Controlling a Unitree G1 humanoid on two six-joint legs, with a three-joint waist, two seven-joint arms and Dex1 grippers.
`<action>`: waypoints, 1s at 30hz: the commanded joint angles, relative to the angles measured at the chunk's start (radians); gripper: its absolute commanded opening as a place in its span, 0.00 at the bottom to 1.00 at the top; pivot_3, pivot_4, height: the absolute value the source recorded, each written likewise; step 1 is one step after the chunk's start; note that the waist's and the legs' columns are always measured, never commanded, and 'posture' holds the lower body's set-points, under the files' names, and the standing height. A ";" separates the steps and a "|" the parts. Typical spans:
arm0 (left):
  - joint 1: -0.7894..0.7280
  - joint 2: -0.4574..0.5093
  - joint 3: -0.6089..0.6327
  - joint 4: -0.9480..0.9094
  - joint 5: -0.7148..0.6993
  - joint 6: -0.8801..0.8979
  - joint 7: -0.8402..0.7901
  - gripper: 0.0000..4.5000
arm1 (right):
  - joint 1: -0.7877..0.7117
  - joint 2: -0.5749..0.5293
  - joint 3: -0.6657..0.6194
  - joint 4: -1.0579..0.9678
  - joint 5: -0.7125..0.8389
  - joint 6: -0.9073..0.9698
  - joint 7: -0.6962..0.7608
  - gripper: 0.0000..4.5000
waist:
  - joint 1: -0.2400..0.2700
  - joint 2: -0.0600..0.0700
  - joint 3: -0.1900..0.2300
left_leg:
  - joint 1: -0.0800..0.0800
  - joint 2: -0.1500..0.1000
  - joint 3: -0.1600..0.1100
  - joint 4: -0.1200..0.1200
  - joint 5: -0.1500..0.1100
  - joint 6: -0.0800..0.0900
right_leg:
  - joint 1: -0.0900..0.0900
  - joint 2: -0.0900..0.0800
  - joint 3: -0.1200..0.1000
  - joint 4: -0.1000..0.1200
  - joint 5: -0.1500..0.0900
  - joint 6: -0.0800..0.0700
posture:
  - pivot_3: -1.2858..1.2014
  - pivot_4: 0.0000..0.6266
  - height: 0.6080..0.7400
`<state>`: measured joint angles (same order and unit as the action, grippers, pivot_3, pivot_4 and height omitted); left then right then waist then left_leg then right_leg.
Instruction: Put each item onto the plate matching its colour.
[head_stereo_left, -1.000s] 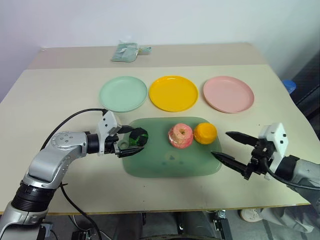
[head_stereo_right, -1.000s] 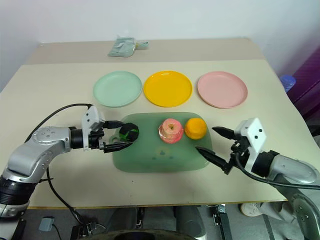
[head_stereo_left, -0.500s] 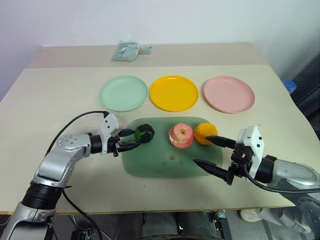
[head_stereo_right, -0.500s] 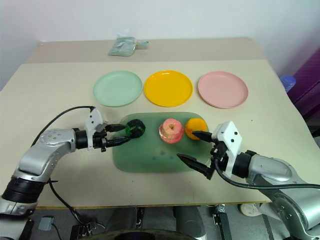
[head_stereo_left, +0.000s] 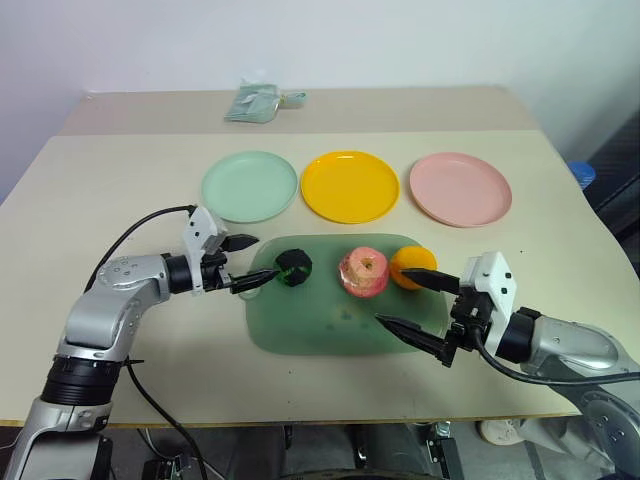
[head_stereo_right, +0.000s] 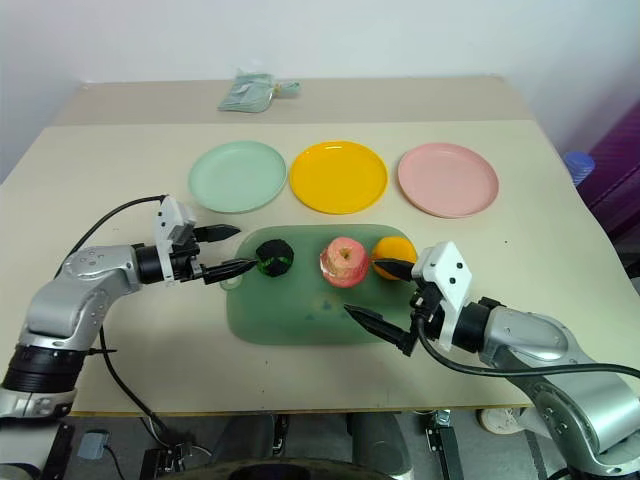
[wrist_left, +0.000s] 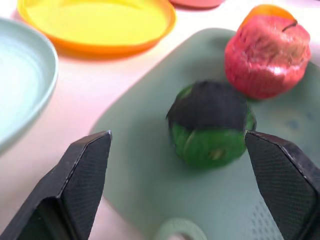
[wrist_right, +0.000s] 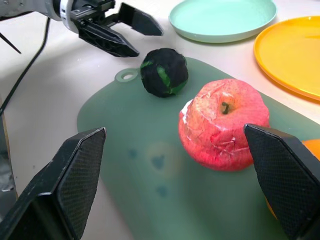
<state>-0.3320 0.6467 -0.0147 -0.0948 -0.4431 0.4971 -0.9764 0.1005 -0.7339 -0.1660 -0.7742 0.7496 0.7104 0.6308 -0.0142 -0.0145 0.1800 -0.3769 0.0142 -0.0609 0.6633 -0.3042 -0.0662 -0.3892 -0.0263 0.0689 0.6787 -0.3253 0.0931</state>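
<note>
The dark green-black ball (head_stereo_left: 293, 267) lies on the left part of the green cutting board (head_stereo_left: 330, 325). My left gripper (head_stereo_left: 252, 262) stands open just left of it, apart from it and holding nothing. The left wrist view shows the ball (wrist_left: 210, 125) ahead between the fingers (wrist_left: 85, 170). The pink-red apple (head_stereo_left: 362, 273) and the orange fruit (head_stereo_left: 412, 266) sit side by side on the board. My right gripper (head_stereo_left: 395, 297) is open and empty to the apple's right, in front of the orange. Behind the board lie the mint plate (head_stereo_left: 249, 186), yellow plate (head_stereo_left: 349, 186) and pink plate (head_stereo_left: 460, 188), all bare.
A crumpled pale green cloth (head_stereo_left: 258, 102) lies at the back of the table. A blue object (head_stereo_left: 580, 172) shows past the table's right edge. The left arm's black cable (head_stereo_left: 140, 235) loops above the tabletop.
The left gripper pinched at the ball, then opened again and drew back slightly left; the ball ended a little further right on the board. The right gripper moved left toward the apple.
</note>
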 joint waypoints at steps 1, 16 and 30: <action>-0.022 -0.029 -0.075 -0.047 0.036 -0.003 0.006 0.99 | -0.011 0.013 0.004 -0.010 -0.009 -0.024 -0.011 1.00 | 0.000 0.000 0.000 | 0.000 0.000 0.000 0.000 0.000 0.000 | 0.000 0.000 0.000 0.000 0.000 0.000 | 0.52 0.24 1.00; -0.035 -0.115 -0.045 -0.033 0.060 -0.003 0.142 0.49 | 0.012 0.023 0.001 -0.035 -0.012 -0.026 -0.033 1.00 | 0.000 0.000 0.000 | 0.000 0.000 0.000 0.000 0.000 0.000 | 0.000 0.000 0.000 0.000 0.000 0.000 | 0.52 0.24 1.00; -0.615 -0.327 0.079 0.849 0.313 -0.249 0.662 0.55 | -0.099 0.051 0.059 0.016 -0.040 -0.027 -0.055 1.00 | -0.002 -0.006 0.001 | -0.010 -0.005 -0.002 0.004 0.000 0.000 | -0.007 -0.001 -0.004 0.000 0.001 0.002 | 0.52 0.24 1.00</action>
<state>-0.9228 0.3130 0.0606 0.6952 -0.1546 0.2860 -0.3226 0.0167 -0.6944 -0.0987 -0.7571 0.7146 0.7029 0.5884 -0.0159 -0.0201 0.1813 -0.3887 0.0093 -0.0624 0.6672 -0.3044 -0.0657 -0.3990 -0.0274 0.0658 0.6794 -0.3243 0.0949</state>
